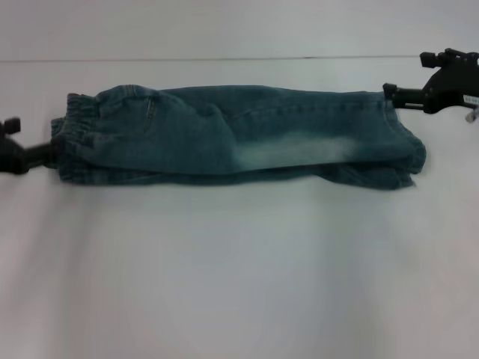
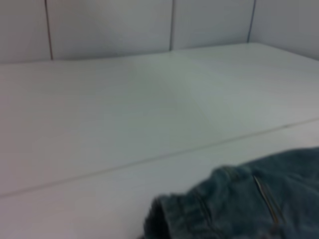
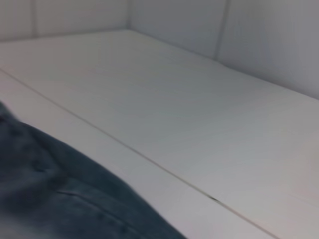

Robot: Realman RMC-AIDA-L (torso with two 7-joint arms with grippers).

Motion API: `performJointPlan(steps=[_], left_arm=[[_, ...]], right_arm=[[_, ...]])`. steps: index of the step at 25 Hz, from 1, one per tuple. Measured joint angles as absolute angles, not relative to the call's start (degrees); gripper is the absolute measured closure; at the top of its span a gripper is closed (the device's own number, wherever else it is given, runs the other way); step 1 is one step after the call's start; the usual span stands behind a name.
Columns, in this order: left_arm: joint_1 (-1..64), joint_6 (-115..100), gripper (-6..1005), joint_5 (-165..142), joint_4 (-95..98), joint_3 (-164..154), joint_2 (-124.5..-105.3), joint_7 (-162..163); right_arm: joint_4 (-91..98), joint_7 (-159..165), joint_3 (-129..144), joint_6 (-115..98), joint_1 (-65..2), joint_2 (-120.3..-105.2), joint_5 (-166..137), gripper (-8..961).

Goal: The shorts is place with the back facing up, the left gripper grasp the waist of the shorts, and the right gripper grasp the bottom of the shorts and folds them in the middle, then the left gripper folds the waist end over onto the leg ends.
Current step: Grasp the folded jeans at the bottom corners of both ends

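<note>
While the shorts (image 1: 239, 138) lie folded lengthwise on the white table (image 1: 224, 284), long axis left to right, gathered waistband pointing left, I see the left gripper (image 1: 52, 146) low at that waistband and the right gripper (image 1: 389, 92) at the far-right hem corner; I cannot tell either's finger state.

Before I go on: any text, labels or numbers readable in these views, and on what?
No text can be read.
The right gripper, at the leg end of the folded shorts, carries a small white label whose marks are too blurred to read.
Nothing printed shows on the shorts, the left gripper at the waistband, or the white table.
</note>
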State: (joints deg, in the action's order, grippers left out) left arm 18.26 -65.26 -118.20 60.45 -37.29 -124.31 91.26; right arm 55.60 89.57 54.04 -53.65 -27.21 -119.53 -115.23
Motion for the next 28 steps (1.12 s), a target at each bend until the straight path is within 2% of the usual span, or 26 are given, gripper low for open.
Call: performJointPlan(steps=[7, 20, 28], left_arm=[[16.0, -66.8, 94, -117.4, 55.0, -35.8, -124.53, 84.4], [18.2, -59.3, 108, -113.0, 48.1, -35.8, -124.46, 77.8], [20.2, -55.2, 121, -112.9, 44.4, -35.9, -124.22, 74.1]], right_arm=[[53.6, 80.3, 51.9, -62.9, -25.1, -119.57, -108.8, 58], [41.9, 59.6, 50.2, -88.2, -24.4, -118.45, -107.9, 58], [41.5, 58.7, 50.4, -93.0, -24.7, -118.68, -108.8, 58]])
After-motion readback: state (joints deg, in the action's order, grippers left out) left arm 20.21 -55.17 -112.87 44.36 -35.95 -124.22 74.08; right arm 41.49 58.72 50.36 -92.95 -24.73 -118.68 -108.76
